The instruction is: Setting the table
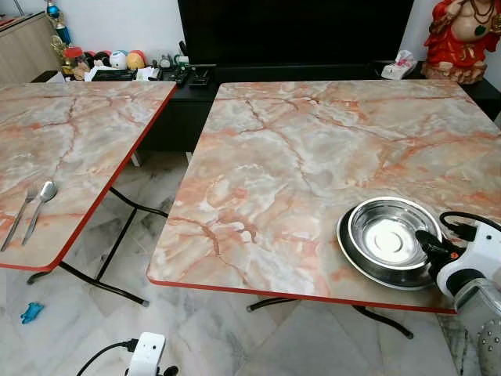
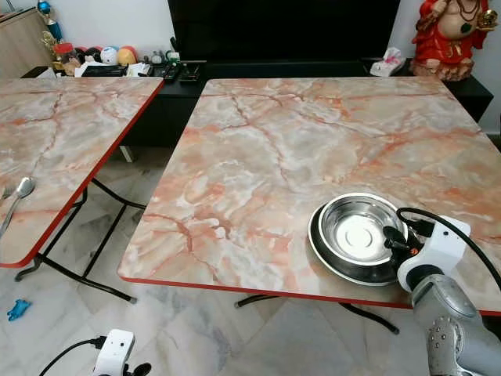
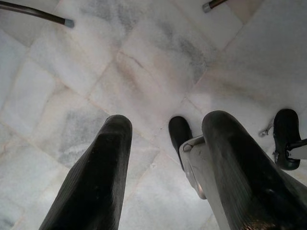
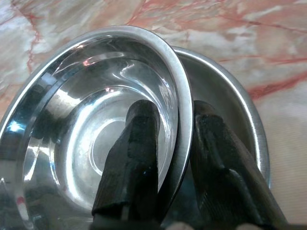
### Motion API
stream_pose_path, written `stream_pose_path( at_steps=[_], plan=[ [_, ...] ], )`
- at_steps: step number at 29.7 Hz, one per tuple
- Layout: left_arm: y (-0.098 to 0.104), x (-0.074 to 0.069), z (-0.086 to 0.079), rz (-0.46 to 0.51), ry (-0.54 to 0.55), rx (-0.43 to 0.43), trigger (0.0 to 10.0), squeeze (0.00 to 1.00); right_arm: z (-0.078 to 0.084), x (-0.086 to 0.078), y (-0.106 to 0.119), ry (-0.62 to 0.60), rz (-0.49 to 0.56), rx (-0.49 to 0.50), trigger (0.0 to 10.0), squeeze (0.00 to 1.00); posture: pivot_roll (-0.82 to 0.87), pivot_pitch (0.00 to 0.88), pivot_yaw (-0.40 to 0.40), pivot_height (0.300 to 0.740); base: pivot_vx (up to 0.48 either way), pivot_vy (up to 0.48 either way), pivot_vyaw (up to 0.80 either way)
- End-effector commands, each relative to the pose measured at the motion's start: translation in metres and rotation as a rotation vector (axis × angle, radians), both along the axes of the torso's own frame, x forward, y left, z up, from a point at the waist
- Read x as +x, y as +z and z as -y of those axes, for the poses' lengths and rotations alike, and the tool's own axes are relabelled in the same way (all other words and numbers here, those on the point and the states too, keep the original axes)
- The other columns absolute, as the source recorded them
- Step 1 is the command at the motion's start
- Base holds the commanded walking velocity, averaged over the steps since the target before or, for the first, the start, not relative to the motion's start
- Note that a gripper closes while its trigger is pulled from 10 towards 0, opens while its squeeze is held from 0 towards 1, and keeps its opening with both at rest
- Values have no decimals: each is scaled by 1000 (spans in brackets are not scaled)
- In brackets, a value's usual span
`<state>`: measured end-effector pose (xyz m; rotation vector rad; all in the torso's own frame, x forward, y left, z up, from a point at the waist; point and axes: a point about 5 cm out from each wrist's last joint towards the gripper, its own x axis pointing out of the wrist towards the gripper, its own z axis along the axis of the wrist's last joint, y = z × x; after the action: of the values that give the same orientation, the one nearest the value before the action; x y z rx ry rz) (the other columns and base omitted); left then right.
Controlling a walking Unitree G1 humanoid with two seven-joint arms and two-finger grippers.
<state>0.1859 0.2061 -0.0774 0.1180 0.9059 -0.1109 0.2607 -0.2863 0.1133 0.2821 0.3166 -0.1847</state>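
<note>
Right gripper (image 4: 175, 143) pinching steel bowl (image 1: 389, 236) rim at four o'clock, bowl on steel plate (image 2: 325, 251), left gripper (image 3: 168, 163) fingers spread, empty, above marble floor (image 3: 144, 62)

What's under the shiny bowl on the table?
The shiny bowl sits in a wider steel plate on the marble table. The right claw pinches the bowl's rim, one finger inside. The bowl covers the plate's middle, so that part can't be seen.

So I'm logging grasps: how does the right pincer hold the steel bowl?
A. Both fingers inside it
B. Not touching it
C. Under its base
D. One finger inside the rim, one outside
D: the right pincer straddles the rim of the shiny round steel bowl, one finger on each side.
</note>
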Motion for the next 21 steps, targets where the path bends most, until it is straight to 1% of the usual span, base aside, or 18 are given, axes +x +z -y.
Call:
stream_pose_path(
  at_steps=[1,4,6,10,14,18,21],
  plan=[
    [-1,-2,-2,-10,-2,8,10000,0,-8,2,4,37,18,5,10000,0,-52,29,62,740,0,0,0],
    [-1,-2,-2,-11,-2,8,10000,0,-10,3,3,43,18,9,10000,0,-52,29,61,740,0,0,0],
    [-1,-2,-2,-11,-1,8,10000,0,-12,3,2,48,15,13,10000,24,-50,29,60,740,0,0,0],
    [-1,-2,-2,-10,1,7,10000,0,-12,4,2,49,16,14,10000,8,-50,29,61,740,0,0,0],
    [-1,-2,-2,-9,0,8,10000,0,-7,4,4,34,20,2,10000,0,-51,29,62,740,0,0,0],
    [-1,-2,-2,-9,-1,8,10000,0,2,3,6,-7,22,-15,10000,0,-52,29,63,740,0,0,0],
    [-1,-2,-2,-9,-2,8,10000,0,3,3,7,-9,24,-16,10000,0,-51,28,62,740,0,0,0]
  ],
)
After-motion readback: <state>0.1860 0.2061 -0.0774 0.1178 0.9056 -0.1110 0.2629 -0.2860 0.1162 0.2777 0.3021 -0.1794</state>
